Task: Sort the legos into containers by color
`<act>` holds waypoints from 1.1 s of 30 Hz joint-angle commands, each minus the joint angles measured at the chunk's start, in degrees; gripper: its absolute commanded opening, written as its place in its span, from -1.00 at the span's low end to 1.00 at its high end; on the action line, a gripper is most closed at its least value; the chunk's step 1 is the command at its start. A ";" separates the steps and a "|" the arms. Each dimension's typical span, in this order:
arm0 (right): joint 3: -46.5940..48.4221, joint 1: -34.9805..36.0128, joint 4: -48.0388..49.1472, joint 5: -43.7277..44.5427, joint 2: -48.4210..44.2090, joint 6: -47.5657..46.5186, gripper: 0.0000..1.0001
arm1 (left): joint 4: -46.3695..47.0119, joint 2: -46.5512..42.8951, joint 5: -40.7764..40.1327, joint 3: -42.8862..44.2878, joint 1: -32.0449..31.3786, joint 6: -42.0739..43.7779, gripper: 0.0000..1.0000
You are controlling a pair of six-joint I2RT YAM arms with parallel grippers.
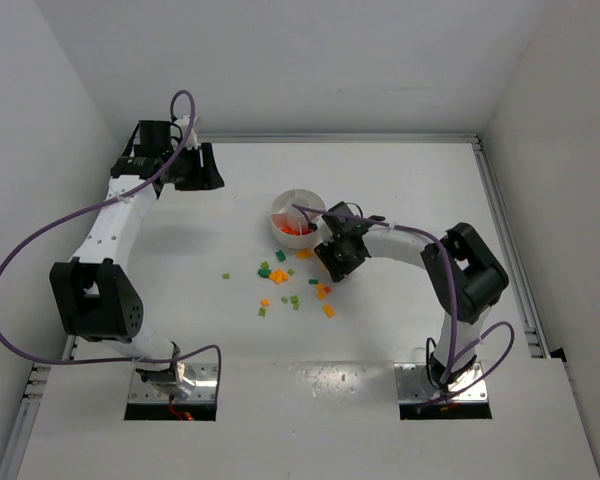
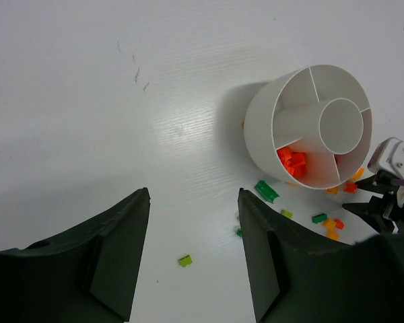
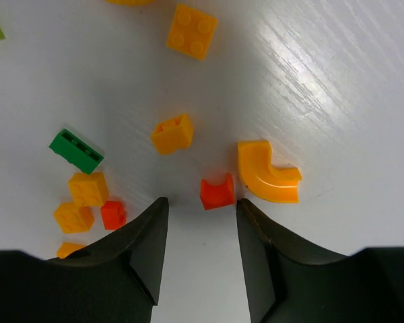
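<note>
Right claw (image 3: 202, 214) hung low over the glossy white tabletop (image 3: 337, 81), its two dark fingers partly spread with nothing between them. Just ahead of the gap, nearer the right-hand finger, lay a tiny red brick (image 3: 217, 192) with a notched top. An orange curved brick (image 3: 266, 171) sat just beside it on the right, a small orange brick (image 3: 172, 133) lay ahead and to the left, and a green brick (image 3: 76, 150) lay further left. Beyond the claw stood the round white divided dish (image 2: 262, 134), with a few red bricks (image 2: 293, 161) in one wedge. The red brick looked light, hard and smooth, likely to skid or pop free if pinched off-centre, so its flat opposite sides seemed the safest hold. Bare white walls (image 1: 60, 80) enclosed the table. Left claw (image 2: 194, 195) hovered well away across the table, likewise spread and empty.
</note>
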 commanded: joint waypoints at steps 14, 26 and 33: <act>2.32 -0.31 3.45 0.07 2.98 0.72 -0.20 | 0.37 0.37 1.59 0.74 0.82 -0.55 0.22; -1.11 -0.31 2.22 -0.46 -4.03 -0.86 -0.85 | 0.37 0.37 1.59 0.21 0.82 -0.02 0.22; 4.24 1.54 0.29 -8.88 -13.88 -4.63 -0.94 | 0.98 -1.12 1.59 -0.32 0.82 0.51 0.22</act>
